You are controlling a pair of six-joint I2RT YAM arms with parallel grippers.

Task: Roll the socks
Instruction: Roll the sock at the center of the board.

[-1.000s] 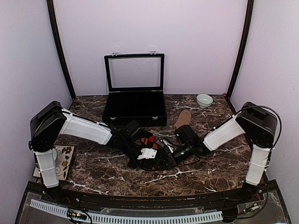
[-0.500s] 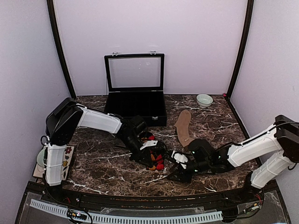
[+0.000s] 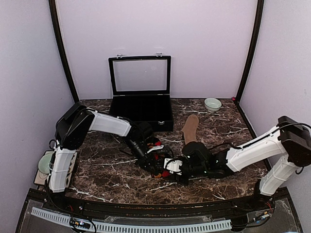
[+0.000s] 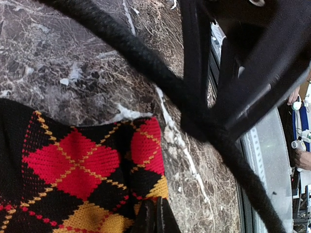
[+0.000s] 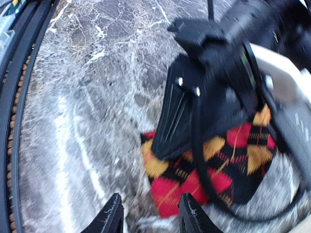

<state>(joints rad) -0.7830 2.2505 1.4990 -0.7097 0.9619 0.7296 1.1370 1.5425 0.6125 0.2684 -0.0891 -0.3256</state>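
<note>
The argyle sock (image 4: 73, 165) lies bunched on the marble desk (image 3: 97, 179), near the middle and toward its 6 o'clock edge. Both arms meet over it. The left jaws are closed tight. In the left wrist view their tips sit at the 6 o'clock edge of the picture, pressed together on the sock's yellow-and-black corner, and a thin fold of fabric appears pinched between them.

The right jaws stand partly open with nothing between them. In the right wrist view the left-hand fingertip sits low over bare marble, the right-hand one over the sock's red edge. Whether that tip touches the sock cannot be told. The left arm's black fingers come down onto the sock from 12 o'clock.

The tan sock (image 3: 190, 127) lies flat and apart, at 1 o'clock from the argyle one. An open black case (image 3: 140, 114) stands at 12 o'clock and a small bowl (image 3: 212, 104) at 2 o'clock.
</note>
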